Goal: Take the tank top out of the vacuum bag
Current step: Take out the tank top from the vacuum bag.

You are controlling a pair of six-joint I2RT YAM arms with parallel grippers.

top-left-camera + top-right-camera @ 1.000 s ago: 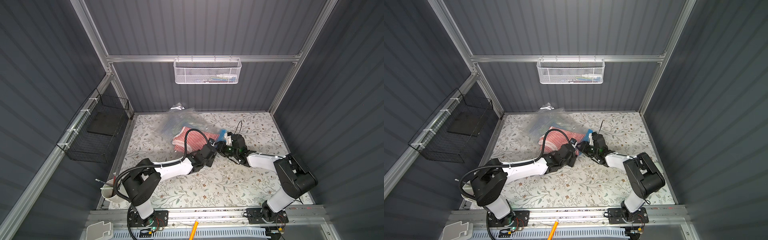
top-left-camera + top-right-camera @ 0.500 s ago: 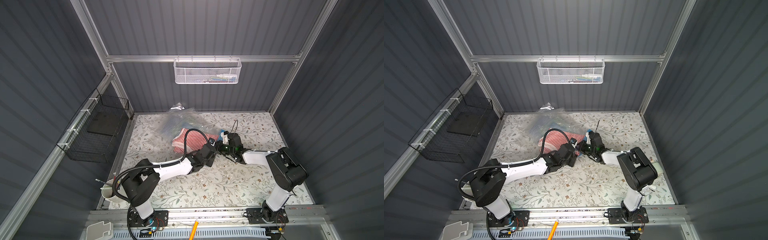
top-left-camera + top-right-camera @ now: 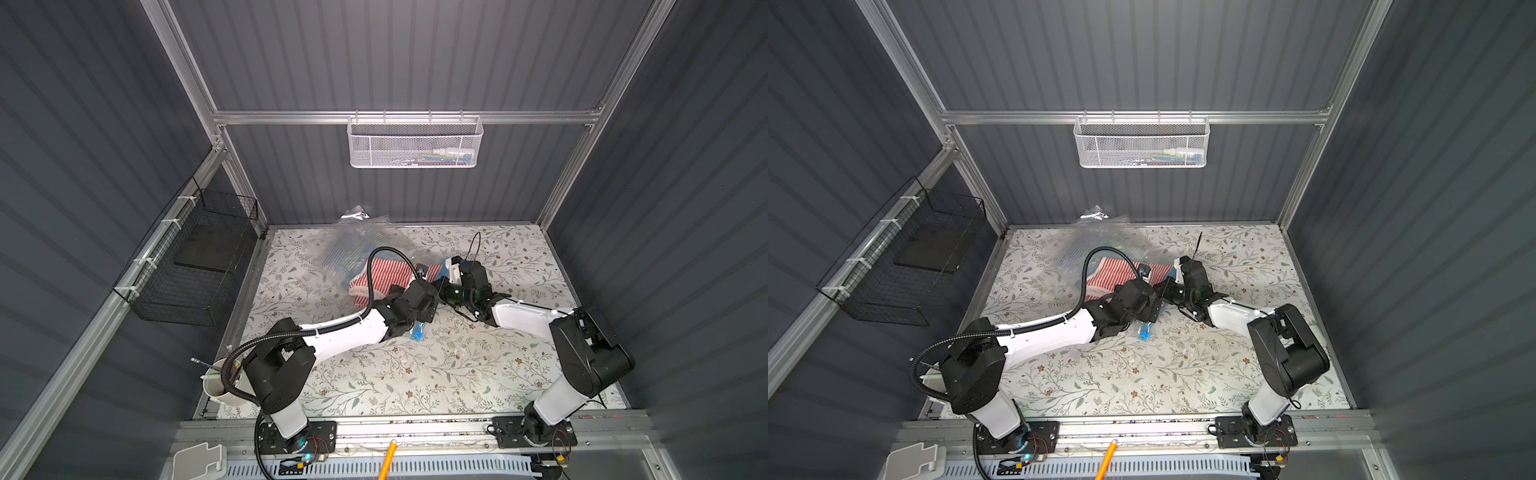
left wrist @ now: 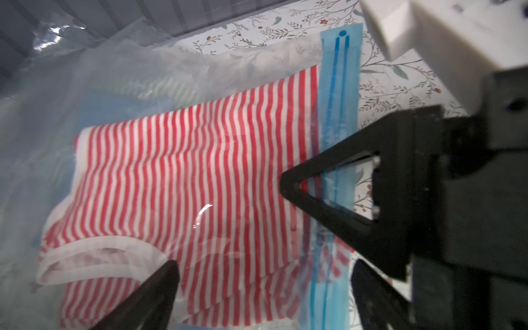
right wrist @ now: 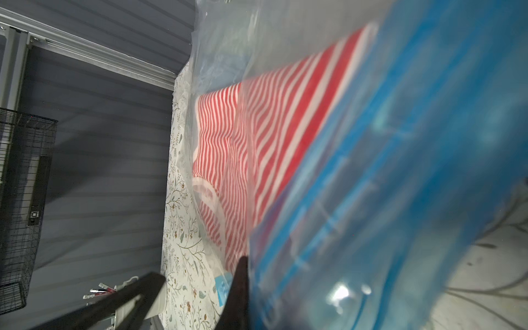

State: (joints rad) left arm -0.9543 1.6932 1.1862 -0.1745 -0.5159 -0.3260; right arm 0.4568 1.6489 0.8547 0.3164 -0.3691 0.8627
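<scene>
Left wrist view: tank top lies inside the vacuum bag, far-centre on the table. Right gripper is pinched on the bag's blue seal strip. Left gripper has jaws spread, empty. Step in hand: opening the mouth. Next move probably calls for the left gripper to reach in and grip cloth.

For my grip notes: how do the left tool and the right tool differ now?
The left tool stands wide open and holds nothing; the right tool is shut, apparently pinching the vacuum bag at its blue zip strip. The left tool sits over the striped tank top; the right tool sits at the bag's edge. Both are black, near the bag's mouth.
</scene>
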